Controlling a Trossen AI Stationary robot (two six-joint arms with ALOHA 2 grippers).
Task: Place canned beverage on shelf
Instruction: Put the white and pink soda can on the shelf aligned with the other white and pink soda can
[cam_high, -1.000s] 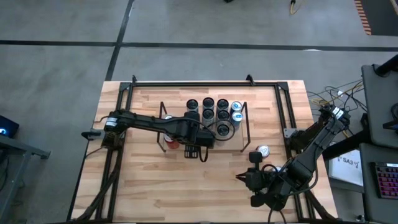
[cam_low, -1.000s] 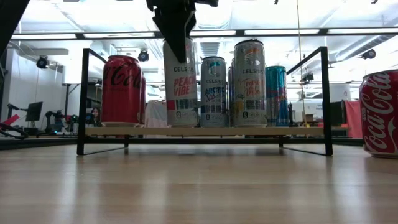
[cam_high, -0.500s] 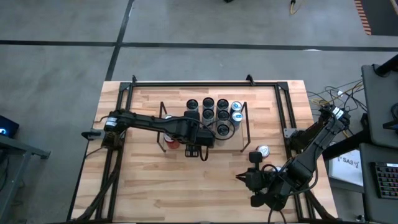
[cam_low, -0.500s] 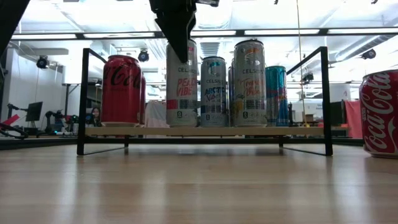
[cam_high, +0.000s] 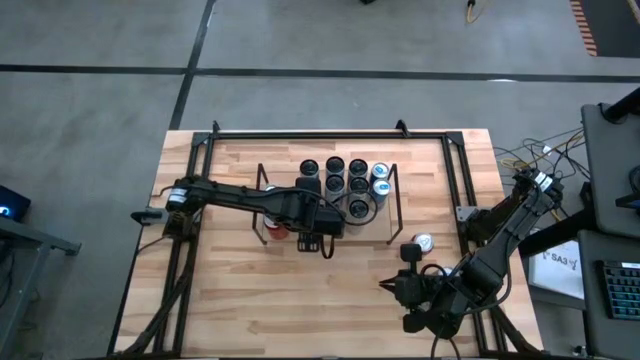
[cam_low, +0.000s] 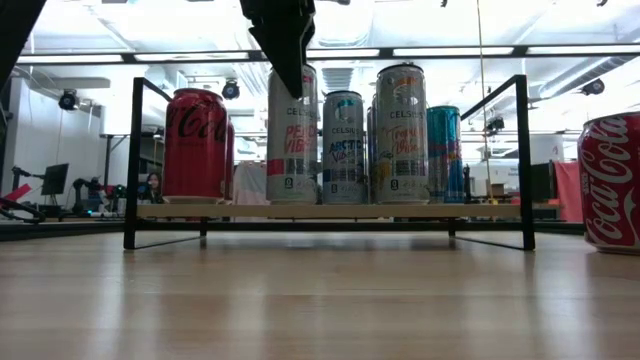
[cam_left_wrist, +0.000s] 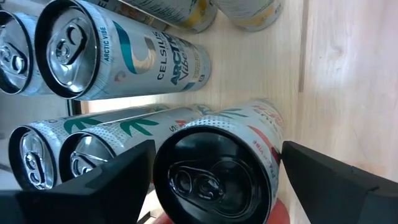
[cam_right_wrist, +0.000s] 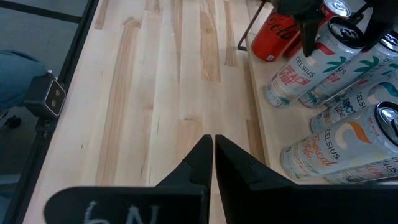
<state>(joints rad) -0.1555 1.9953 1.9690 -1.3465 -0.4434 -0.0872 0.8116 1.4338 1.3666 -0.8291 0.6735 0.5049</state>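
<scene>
Since a second ago, the left gripper (cam_low: 285, 60) has been raised slightly off the Peach Vibe can (cam_low: 292, 140), and its fingers have been spread wider; nothing else on the table has been shifted.

At the left end of the shelf (cam_low: 330, 211), a red cola can (cam_low: 195, 145) is being kept upright on the wood base, just inside the black wire end frame. Beside it, the Peach Vibe can is standing upright on the shelf's front row, and it is being straddled from above by the left gripper, whose fingers (cam_left_wrist: 112, 177) are being held wide apart on either side of the can's dark top (cam_left_wrist: 214, 174) without being closed on it. In the high view the left gripper (cam_high: 318, 232) is seen reaching in over the shelf's left end. Further right, an Arctic Vibe can (cam_low: 343, 148), a taller pale can (cam_low: 400, 135) and a teal can (cam_low: 445, 155) are being held in rows on the shelf.

Off the shelf, near the table's right edge, another red cola can (cam_low: 610, 180) is standing on the wooden table (cam_high: 240, 290). The right gripper (cam_right_wrist: 213, 158) is being kept well above the table's front right area, well apart from the shelf, with its fingers pressed together and nothing between them.
</scene>
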